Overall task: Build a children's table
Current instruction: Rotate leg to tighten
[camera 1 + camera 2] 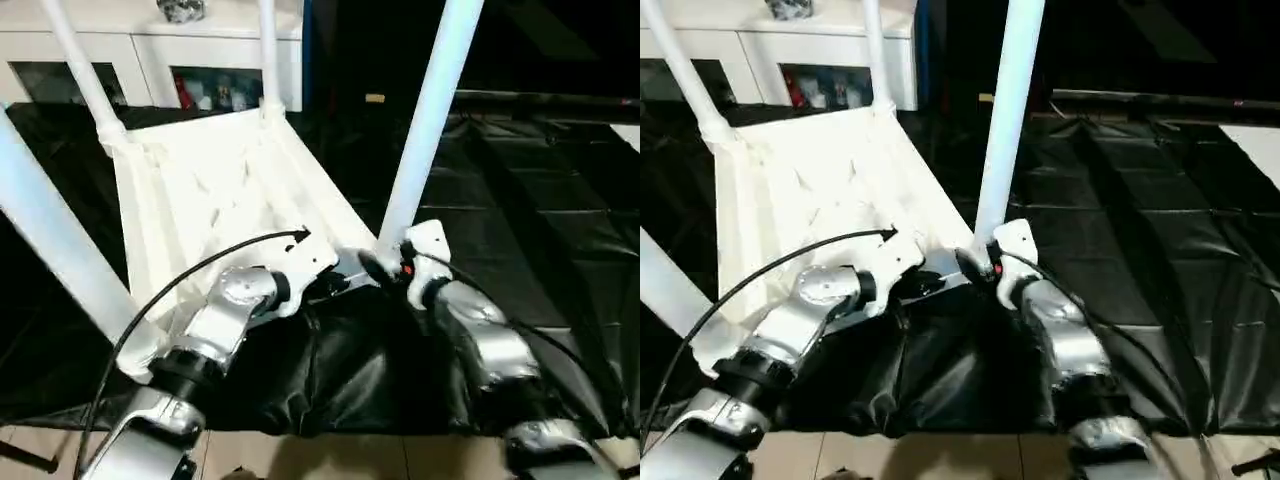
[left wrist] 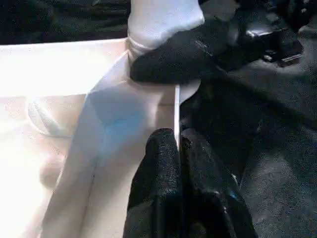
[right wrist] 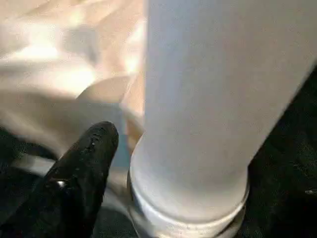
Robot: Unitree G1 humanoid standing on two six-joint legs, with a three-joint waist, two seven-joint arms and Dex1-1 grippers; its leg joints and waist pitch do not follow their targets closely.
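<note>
Down on the black plastic sheeting (image 1: 540, 210) sits one big white plastic tabletop (image 1: 215, 205), flipped ribbed side up, with four long white tapered legs (image 1: 432, 110) sticking up from the corner sockets. Near edge is right in front of me. My left pincer (image 2: 178, 148) is clamped tight on the thin near rim. My right pincer (image 3: 89, 163) has its fingers apart, just beside the base of the nearest leg. One white cabinet with glass doors (image 1: 150, 50) behind.
</note>
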